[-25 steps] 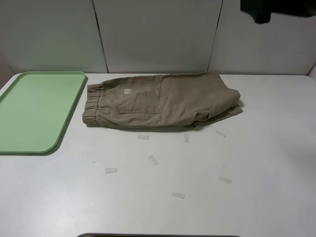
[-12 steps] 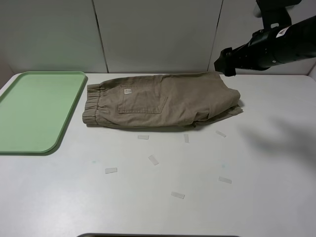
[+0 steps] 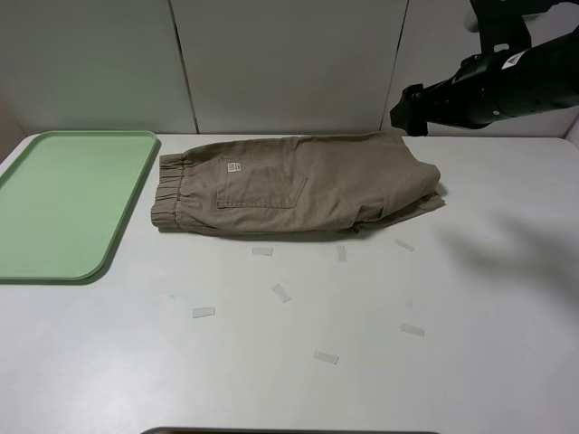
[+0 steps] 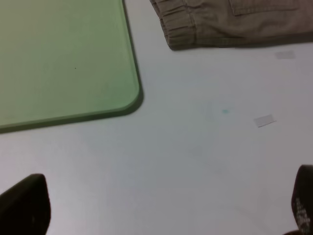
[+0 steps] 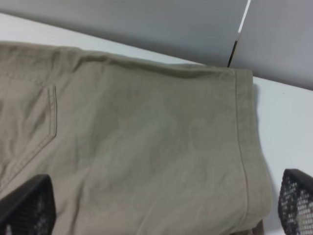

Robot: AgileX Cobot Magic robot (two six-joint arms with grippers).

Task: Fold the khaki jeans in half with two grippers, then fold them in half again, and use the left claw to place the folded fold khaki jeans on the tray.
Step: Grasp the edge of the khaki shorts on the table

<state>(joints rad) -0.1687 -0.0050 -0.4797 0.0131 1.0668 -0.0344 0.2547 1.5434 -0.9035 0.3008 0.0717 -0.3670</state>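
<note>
The khaki jeans lie folded lengthwise on the white table, with the waistband toward the tray and the leg hems to the right. The mint-green tray lies at the far left and holds nothing. My right gripper hovers over the back right corner of the jeans; in the right wrist view its gripper is open above the leg cloth, holding nothing. My left gripper is open above bare table, near the tray's corner and the waistband. The exterior view does not show it.
Several small white tape strips lie on the table in front of the jeans. A grey panelled wall stands right behind the table. A dark edge shows at the table's front.
My right arm has come in from the upper right and edged left toward the leg end of the jeans. The jeans and the tray have not moved.
</note>
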